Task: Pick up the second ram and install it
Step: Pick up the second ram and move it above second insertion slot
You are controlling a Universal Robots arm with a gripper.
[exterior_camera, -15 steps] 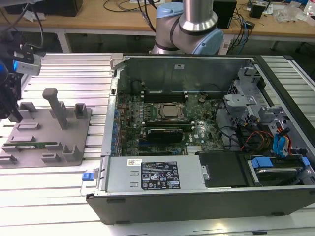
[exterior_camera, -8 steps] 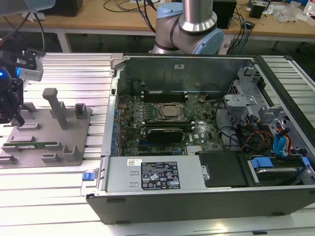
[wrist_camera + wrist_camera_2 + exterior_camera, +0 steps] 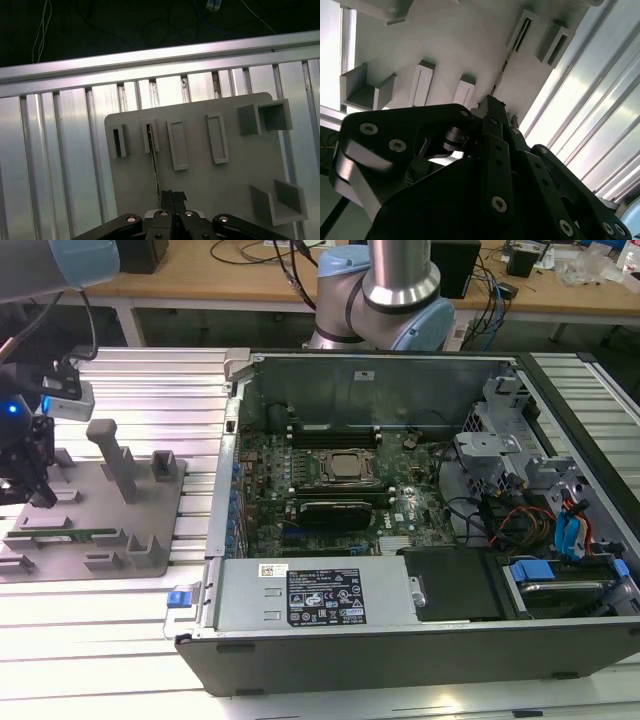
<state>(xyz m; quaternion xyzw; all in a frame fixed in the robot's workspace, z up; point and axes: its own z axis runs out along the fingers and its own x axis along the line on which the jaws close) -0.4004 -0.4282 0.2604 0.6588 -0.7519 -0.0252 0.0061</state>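
Pincer (image 3: 172,196) clenched over the grey tray (image 3: 215,185)
In both wrist views its fingers (image 3: 492,107) meet in the air, clear of the second ram; the exterior view adds the open computer (image 3: 400,660).

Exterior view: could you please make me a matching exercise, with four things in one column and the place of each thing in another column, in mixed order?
Things:
1. green ram stick
2. gripper
3. black card
4. grey tray

Places:
A. inside the open computer case
B. over the tray's end at the exterior view's left
C. in a slot of the tray
D. on the ribbed metal table, beside the case

Pairs: 1-C, 2-B, 3-A, 4-D
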